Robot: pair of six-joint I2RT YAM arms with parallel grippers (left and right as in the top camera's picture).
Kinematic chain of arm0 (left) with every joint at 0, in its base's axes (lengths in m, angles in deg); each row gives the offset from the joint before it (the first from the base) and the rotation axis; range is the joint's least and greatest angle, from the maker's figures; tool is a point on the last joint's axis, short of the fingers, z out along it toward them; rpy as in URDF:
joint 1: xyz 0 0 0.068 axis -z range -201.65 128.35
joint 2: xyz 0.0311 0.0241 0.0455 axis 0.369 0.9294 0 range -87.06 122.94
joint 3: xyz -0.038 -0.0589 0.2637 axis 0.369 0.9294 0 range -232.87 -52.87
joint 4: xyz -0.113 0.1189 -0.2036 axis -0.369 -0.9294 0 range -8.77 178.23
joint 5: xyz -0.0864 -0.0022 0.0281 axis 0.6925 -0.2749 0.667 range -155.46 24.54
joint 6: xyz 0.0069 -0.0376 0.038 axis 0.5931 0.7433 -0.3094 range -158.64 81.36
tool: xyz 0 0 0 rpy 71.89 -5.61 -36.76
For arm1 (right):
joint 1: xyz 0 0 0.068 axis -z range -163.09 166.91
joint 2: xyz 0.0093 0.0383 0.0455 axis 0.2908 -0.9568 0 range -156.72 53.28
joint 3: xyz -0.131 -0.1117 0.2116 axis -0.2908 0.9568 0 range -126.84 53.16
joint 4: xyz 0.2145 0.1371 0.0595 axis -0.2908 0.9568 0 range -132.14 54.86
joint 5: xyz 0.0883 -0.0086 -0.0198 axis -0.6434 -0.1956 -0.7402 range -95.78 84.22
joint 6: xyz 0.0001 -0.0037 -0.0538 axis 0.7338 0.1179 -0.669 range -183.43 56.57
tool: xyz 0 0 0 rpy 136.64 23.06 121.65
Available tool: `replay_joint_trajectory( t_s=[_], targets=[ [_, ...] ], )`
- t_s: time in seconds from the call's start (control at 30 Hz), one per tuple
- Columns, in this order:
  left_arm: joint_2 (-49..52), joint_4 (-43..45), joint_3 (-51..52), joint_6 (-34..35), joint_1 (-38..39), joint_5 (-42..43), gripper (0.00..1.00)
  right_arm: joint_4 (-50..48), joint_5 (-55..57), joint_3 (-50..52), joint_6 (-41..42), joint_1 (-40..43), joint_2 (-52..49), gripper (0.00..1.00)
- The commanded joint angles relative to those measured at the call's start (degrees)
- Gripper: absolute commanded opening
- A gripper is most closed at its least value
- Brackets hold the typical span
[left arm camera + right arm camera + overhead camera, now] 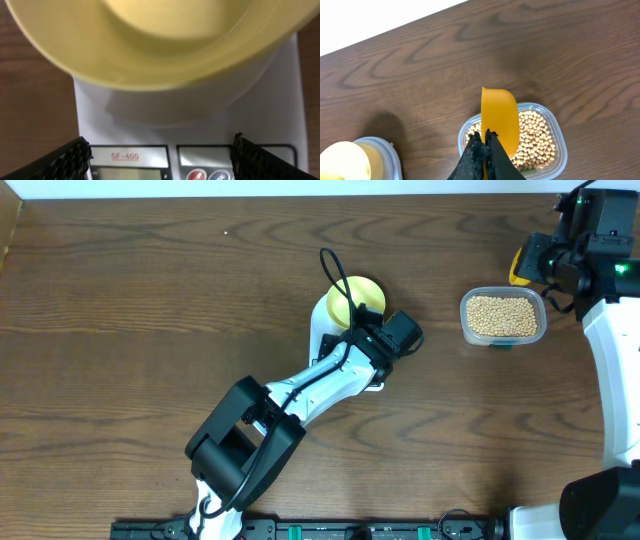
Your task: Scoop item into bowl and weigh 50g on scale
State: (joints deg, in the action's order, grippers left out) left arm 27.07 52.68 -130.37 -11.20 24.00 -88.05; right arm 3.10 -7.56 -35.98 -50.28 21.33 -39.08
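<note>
Now my right claw (485,139) grips the orange-yellow plastic scoop (499,116) above the tiny tan beans (537,137), upper right; next, I reckon, dip in. My left claw (160,156) gapes.

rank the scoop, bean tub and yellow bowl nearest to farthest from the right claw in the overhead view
1. scoop: held in the right claw, far right
2. bean tub: right beside the scoop
3. bowl: mid-table, farthest left
</note>
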Motion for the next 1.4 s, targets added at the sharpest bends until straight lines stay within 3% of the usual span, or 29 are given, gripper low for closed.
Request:
replay_joint_trajectory(
  t_s=[0.0, 0.23, 0.47, 0.8, 1.03, 1.37],
  targets=[
    [-1.8, -0.6, -0.5, 0.9, 0.0, 0.5, 0.92, 0.3, -0.8, -1.1, -0.6, -0.4, 0.4, 0.01],
    [-6.8, -0.9, -0.3, -11.5, 0.0, 8.7, 0.92, 1.5, -0.7, -1.1, -0.6, -0.4, 0.4, 0.01],
    [-10.6, -5.8, 1.2, -16.3, -1.6, 11.1, 0.92, 1.4, -0.1, -1.1, -1.2, -0.4, 0.4, 0.01],
    [-18.3, -4.9, 6.0, -26.8, -14.7, 29.8, 0.92, 0.4, 0.8, -1.1, -1.7, -0.3, 0.4, 0.01],
    [-20.7, -4.7, 6.1, -25.7, -21.9, 32.7, 0.92, 2.0, 1.4, -1.1, -3.2, -0.3, 0.4, 0.01],
    [-20.5, -4.7, 6.1, -25.4, -21.9, 32.6, 0.92, 3.3, 1.4, -1.1, -3.2, -0.3, 0.4, 0.01]
  ],
)
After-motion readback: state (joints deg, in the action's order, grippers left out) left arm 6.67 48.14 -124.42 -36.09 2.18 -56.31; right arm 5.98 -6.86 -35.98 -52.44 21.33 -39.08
